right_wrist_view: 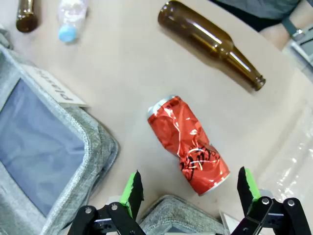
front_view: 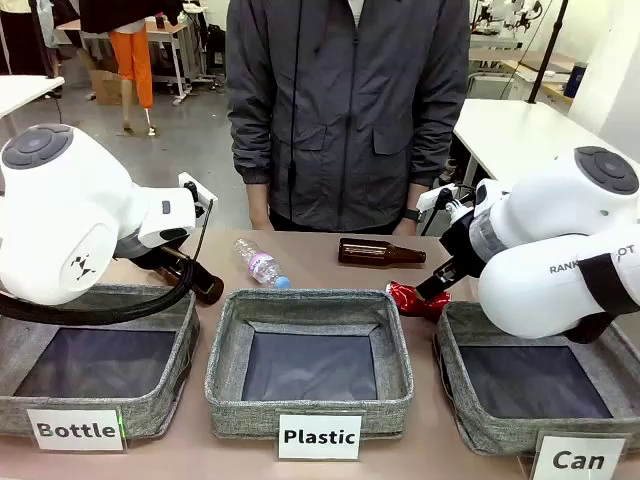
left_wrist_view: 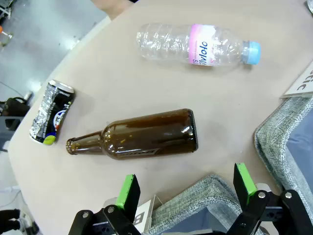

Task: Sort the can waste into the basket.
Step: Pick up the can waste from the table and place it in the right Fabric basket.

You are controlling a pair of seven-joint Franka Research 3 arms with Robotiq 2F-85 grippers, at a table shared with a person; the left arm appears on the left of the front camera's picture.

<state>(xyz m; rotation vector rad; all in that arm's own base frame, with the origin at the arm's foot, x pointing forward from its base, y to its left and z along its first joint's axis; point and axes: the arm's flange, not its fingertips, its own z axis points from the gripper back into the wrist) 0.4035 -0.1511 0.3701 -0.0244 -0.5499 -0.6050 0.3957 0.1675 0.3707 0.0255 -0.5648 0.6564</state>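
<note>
1. Right jaws hang spread over the crushed red can, lying on the tabletop just beside the Can basket.
2. Best to lower squarely and pinch across its dented middle.
3. Left jaws are spread too.

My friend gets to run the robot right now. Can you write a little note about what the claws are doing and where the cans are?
Left claw: open, holding nothing, over the table near a brown bottle.
Right claw: open, holding nothing, just above the crushed red can.
The red can lies on the table beside the Can basket.
The dark can lies on the table past the brown bottle.
Done: nothing, both cans are out of the basket.
Left: put both in.
</note>
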